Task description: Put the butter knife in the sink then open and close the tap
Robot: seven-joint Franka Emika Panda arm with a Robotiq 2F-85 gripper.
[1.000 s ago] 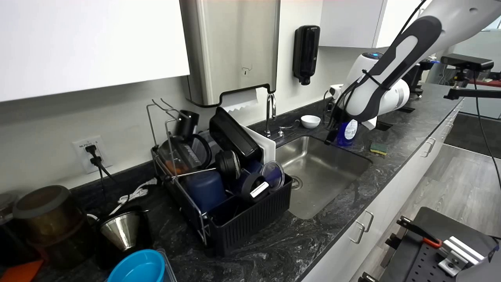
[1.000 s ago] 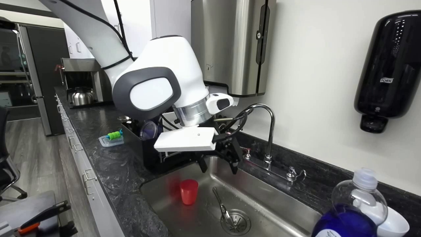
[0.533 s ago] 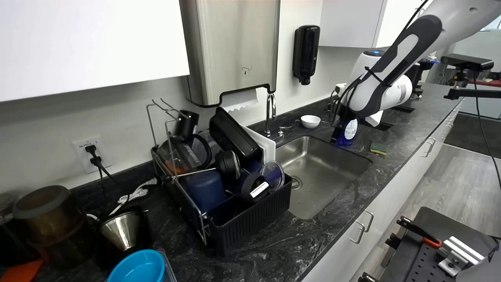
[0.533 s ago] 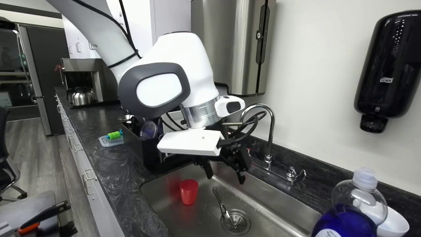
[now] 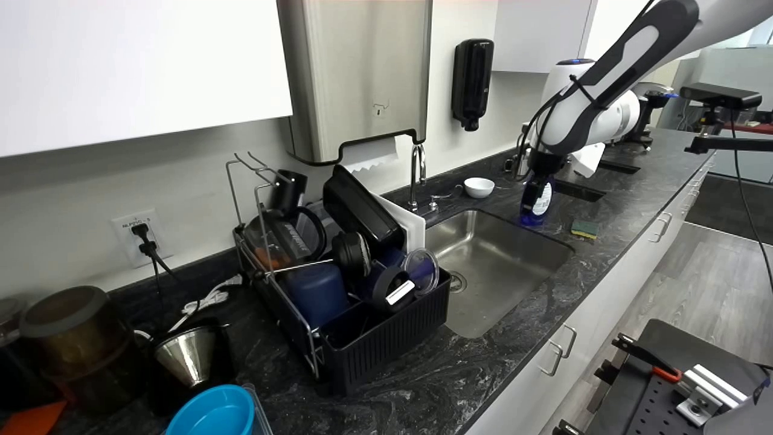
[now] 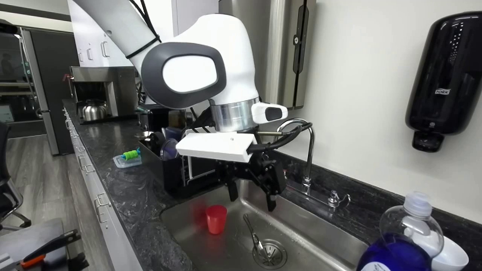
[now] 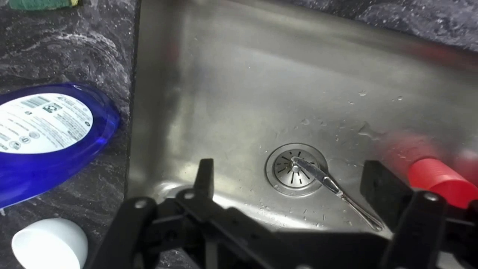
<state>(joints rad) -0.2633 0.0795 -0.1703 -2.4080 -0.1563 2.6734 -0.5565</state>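
Butter knife point(image 7: 332, 186) lies in the sink point(image 7: 231, 104), its blade across the drain point(image 7: 288, 176) and its handle running toward four o'clock in my wrist view. I have the tool point(image 6: 252, 199) released above the sink, jaws spread well apart. From the drain in that view, I see the red cup point(image 7: 440, 177) at three o'clock inside the sink, and on the surface point(image 7: 86, 59) the dish soap bottle point(image 7: 56, 130) at nine and the white bowl point(image 7: 50, 241) at eight. In an exterior view, the tap point(image 6: 311, 150) rises at my tool's two o'clock.
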